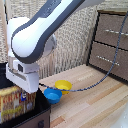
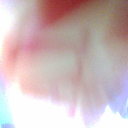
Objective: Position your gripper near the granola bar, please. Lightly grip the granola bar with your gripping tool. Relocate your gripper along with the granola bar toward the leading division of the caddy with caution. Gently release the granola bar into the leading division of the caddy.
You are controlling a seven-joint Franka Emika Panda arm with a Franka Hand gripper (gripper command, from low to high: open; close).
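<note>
While wrist view blurs, hand (image 1: 22,91) (exterior) over granola bar (image 1: 12,103).

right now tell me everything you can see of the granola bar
The granola bar is a flat packet printed yellow, orange and red, standing roughly upright with its printed face toward the camera. It sits at the black caddy, directly under the white claw. The fingers are hidden, so grip is unclear. The wrist view is only a blur.

White arm sweeps down from the upper edge to the exterior view's left, wrist vertical, boxy claw (image 1: 22,89) pointing downward; fingertips hidden, wrist view blurred, so finger spacing cannot be told
</note>
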